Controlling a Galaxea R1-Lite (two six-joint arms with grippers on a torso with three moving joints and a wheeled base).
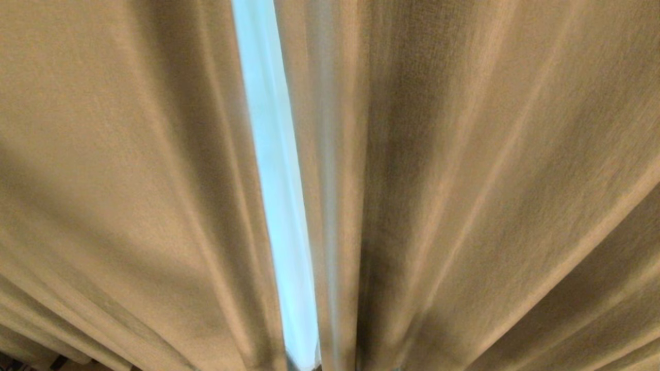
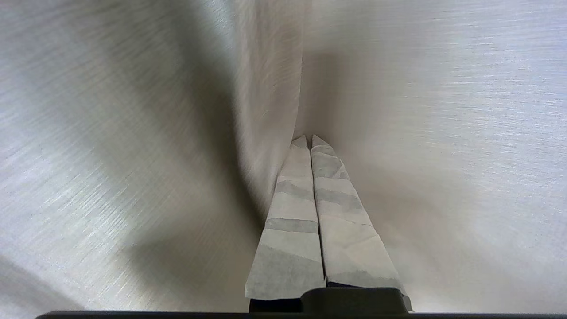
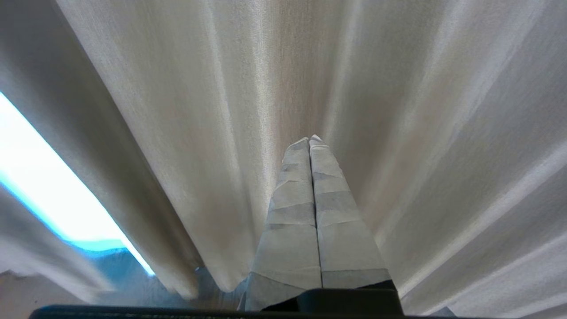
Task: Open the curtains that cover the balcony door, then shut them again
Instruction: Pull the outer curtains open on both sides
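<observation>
Taped fingers of the left gripper (image 2: 308, 141) are pressed together with a thin bit of cloth between them, tips nosed into a fold of the curtains (image 2: 443, 133). Head view: drapes fill the frame, left panel (image 1: 103, 180) and right panel (image 1: 490, 180) parted by a thin bright strip of sheer (image 1: 278, 206). Right gripper (image 3: 310, 141) is also closed but empty, tips just short of the pleats.

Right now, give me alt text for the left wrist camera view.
The left gripper, jaws shut and paper-wrapped, presses its tip into a fold of the curtains. Pale woven fabric fills the whole view, creasing in around the tip.
</observation>
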